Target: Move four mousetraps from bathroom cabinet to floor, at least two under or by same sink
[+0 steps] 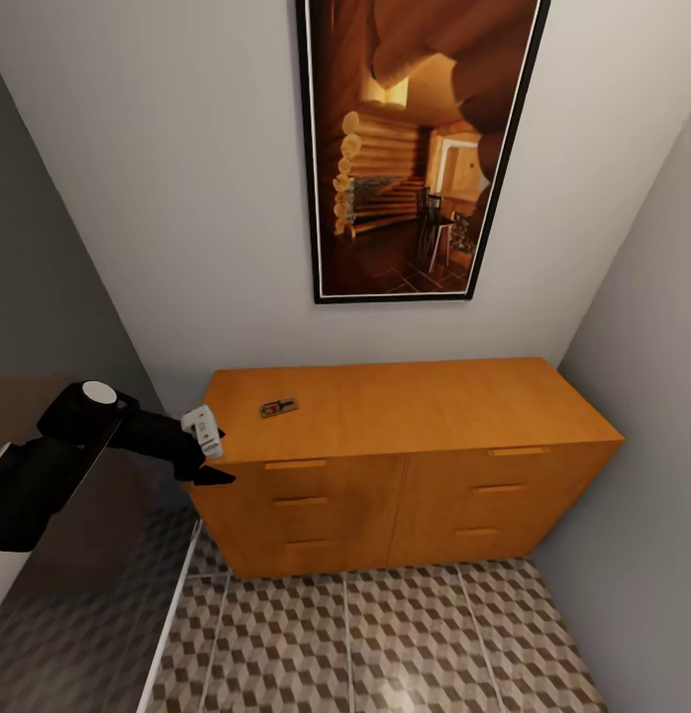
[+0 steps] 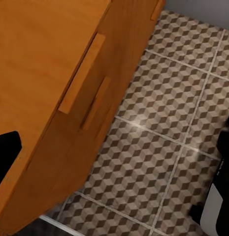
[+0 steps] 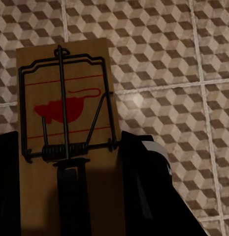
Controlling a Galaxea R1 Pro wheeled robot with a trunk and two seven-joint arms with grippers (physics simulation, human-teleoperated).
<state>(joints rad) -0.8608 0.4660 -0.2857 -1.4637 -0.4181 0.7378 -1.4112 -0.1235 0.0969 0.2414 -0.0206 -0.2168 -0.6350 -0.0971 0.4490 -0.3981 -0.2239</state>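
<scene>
The right gripper [image 3: 70,196] clamps one mousetrap [image 3: 65,113] above the bathroom floor [image 3: 158,59], another mousetrap [image 1: 279,407] lies on the cabinet [image 1: 405,406], and the left gripper's [image 1: 209,465] opening cannot be judged.

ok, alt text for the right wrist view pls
A wooden mousetrap with black wire parts and a red mouse print is held in the right claw, whose dark fingers flank its lower end. Behind it lies the bathroom floor, tiled in a brown, beige and white cube pattern.
</scene>
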